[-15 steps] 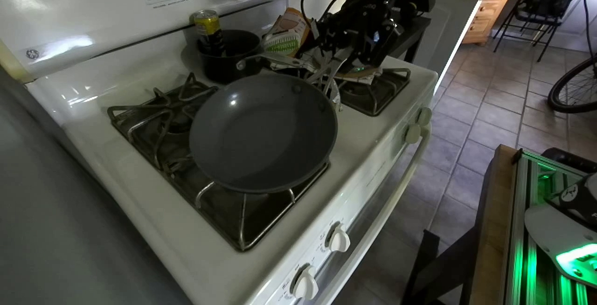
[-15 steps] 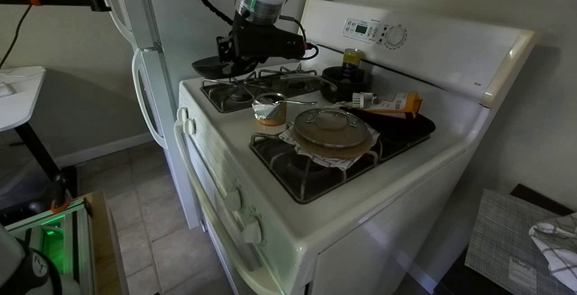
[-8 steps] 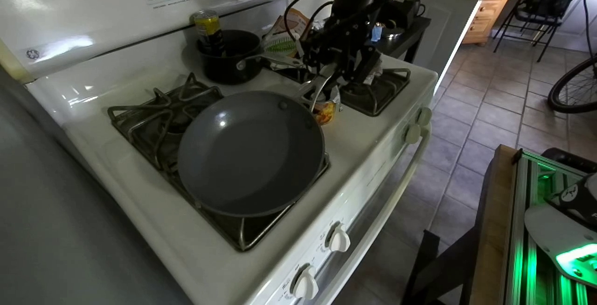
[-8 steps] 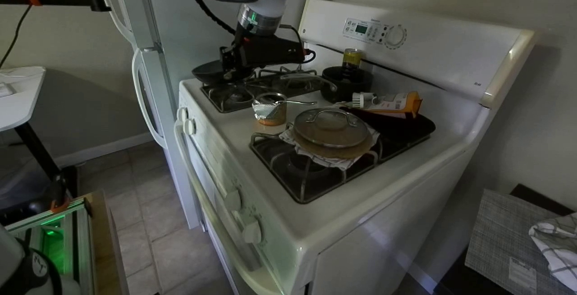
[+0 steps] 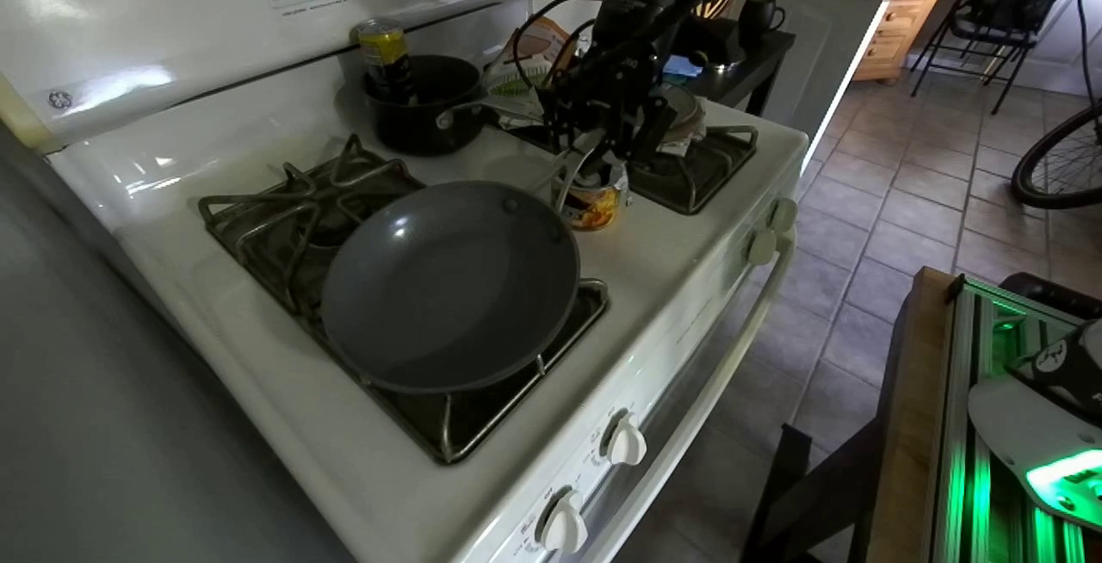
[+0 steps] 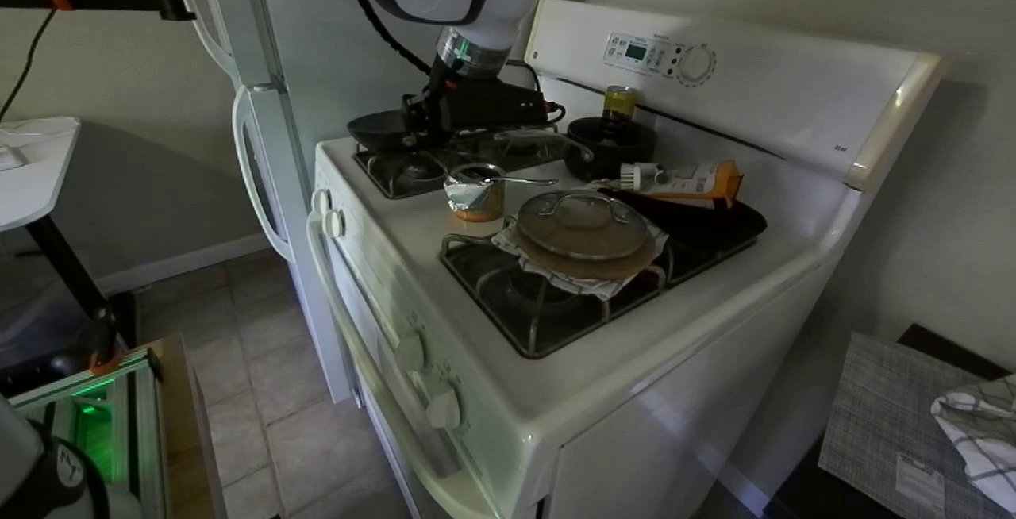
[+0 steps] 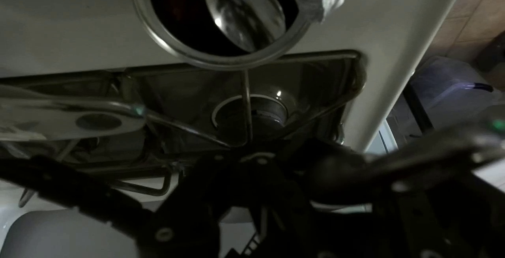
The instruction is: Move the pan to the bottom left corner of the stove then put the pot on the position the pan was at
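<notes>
The dark grey pan (image 5: 452, 287) is over the front part of the left grate of the stove (image 5: 663, 270). In an exterior view the pan (image 6: 375, 130) is low over the grate; I cannot tell if it touches. My gripper (image 5: 600, 139) is shut on the pan's handle. In the wrist view the handle (image 7: 430, 157) runs into the dark fingers, and the pan's bowl is out of view. The black pot (image 5: 417, 131) stands at the back centre, with a yellow can inside. It also shows in an exterior view (image 6: 607, 152), its handle pointing towards the left grate.
An open can (image 5: 590, 208) with a spoon stands beside the pan's handle, close under my gripper; its rim shows in the wrist view (image 7: 165, 43). A glass-lidded tan pan (image 6: 583, 237) sits on the front right grate. A package (image 6: 702, 184) lies behind it.
My gripper and the pan have come down towards the left grate. In the last half second the pan has shifted only slightly. The pot has not moved.
</notes>
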{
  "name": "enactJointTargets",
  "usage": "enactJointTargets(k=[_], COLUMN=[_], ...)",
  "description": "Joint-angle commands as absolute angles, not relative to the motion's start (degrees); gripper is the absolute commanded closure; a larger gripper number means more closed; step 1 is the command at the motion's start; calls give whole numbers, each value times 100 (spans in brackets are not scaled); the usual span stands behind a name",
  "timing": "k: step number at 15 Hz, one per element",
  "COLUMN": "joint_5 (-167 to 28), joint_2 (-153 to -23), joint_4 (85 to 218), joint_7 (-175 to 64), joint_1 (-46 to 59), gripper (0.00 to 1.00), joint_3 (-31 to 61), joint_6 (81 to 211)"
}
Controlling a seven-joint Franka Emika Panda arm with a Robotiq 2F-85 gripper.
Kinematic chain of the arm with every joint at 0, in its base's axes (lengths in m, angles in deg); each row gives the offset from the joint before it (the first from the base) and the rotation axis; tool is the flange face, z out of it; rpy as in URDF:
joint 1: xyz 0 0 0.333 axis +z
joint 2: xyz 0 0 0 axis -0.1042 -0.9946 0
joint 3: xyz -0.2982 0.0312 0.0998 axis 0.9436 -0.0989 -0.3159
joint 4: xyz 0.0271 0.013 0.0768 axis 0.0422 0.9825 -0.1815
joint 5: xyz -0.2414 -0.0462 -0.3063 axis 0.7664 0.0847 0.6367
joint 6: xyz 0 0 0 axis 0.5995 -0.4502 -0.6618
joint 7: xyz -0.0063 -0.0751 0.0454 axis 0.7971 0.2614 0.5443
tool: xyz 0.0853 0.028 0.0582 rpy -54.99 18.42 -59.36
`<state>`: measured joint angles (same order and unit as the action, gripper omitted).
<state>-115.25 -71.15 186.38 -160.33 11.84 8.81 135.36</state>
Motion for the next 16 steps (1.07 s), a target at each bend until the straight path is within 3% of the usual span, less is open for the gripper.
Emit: enactJointTargets(k=[1, 10, 11, 12, 16], joint_5=[-11286, -10103, -9991, -9864, -9692], joint_2=[-7249, -7477, -7505, -7529, -7512], joint_4=[18488, 18382, 18357, 18328, 18146], joint_7=[-15759, -14813, -14692, -14555, -14249], joint_1=[1156, 1213, 1219, 1225, 1244], gripper=[98, 98, 66, 64, 35], joint_3=[769, 566, 538, 513, 411], joint_6=[13608, 14265, 14278, 14263, 14083])
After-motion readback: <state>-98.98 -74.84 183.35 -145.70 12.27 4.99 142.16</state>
